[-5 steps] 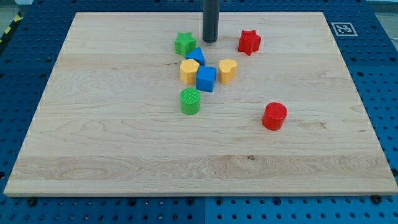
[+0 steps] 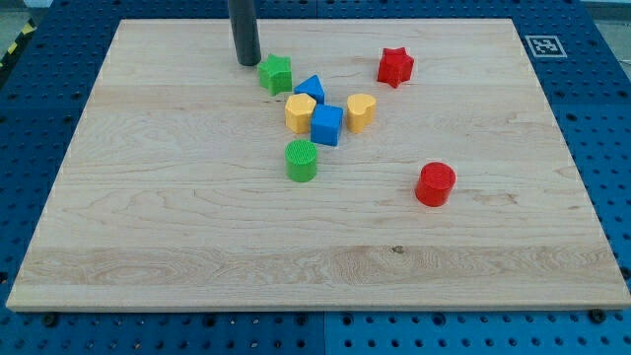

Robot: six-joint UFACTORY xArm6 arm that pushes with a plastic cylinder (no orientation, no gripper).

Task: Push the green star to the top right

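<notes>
The green star (image 2: 276, 74) lies on the wooden board (image 2: 177, 217) near the view's top, left of centre. My tip (image 2: 247, 62) rests on the board just to the left of the star and slightly above it, very close, perhaps touching. The rod rises straight out of the view's top.
A blue block (image 2: 311, 89) sits right of the star, with a yellow hexagon (image 2: 301, 112), a blue cube (image 2: 326, 125) and a yellow heart (image 2: 361, 111) below it. A green cylinder (image 2: 302, 160), a red star (image 2: 395, 66) and a red cylinder (image 2: 435, 184) lie apart.
My tip has moved left, from the star's right side to its left side. The green star has shifted a little to the left and down.
</notes>
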